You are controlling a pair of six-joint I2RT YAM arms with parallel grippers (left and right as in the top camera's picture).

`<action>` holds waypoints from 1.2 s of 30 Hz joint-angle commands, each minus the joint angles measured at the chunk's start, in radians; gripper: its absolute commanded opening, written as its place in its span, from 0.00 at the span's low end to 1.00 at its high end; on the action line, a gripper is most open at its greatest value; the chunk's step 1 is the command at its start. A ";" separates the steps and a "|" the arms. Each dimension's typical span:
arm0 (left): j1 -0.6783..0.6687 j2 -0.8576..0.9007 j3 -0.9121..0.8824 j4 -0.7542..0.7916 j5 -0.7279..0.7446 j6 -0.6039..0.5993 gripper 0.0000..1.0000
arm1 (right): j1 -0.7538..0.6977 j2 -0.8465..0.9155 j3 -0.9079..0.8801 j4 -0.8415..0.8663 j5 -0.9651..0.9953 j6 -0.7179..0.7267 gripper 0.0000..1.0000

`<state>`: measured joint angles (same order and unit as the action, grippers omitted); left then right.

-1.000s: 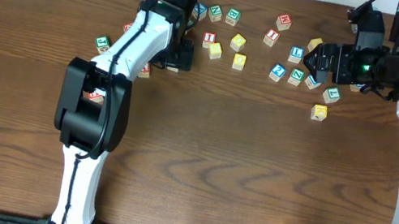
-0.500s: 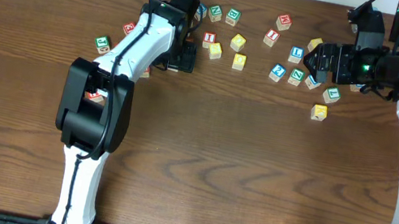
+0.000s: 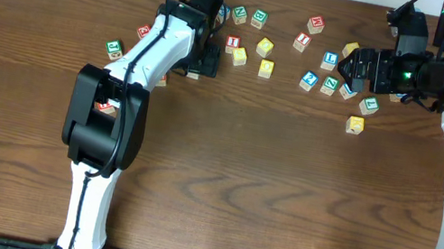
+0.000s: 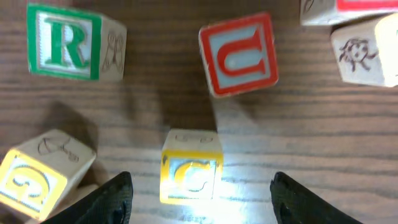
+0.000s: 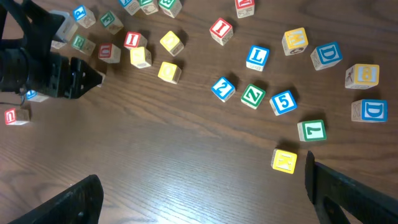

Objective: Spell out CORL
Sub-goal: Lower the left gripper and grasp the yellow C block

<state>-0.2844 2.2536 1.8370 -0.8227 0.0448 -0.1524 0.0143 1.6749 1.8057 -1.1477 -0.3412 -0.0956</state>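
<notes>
Left gripper (image 4: 200,190) stands spread, untouching, either side of a small wooden cube (image 4: 191,167) whose yellow C face is glare-washed, on the grained tabletop (image 4: 311,137); right gripper (image 5: 202,186) gapes wide, fingers cropped.

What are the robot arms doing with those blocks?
They are spelling CORL. The left gripper is open, with a finger on each side of the yellow C cube, not yet squeezing it. The green R cube lies nearby. The right gripper hangs open over scattered cubes, the blue L cube among them. Nothing is lined up yet.
</notes>
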 commanded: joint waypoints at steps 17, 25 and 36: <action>0.000 0.023 -0.066 0.077 -0.020 0.020 0.58 | -0.002 0.001 0.024 -0.001 -0.009 -0.006 0.99; -0.002 0.043 -0.066 0.077 -0.019 0.020 0.54 | -0.002 0.001 0.024 -0.001 -0.009 -0.007 0.99; -0.002 0.043 -0.066 0.074 -0.020 0.020 0.37 | -0.002 0.001 0.024 -0.001 -0.009 -0.006 0.99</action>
<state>-0.2844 2.2875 1.7779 -0.7506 0.0448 -0.1337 0.0143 1.6749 1.8057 -1.1477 -0.3412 -0.0956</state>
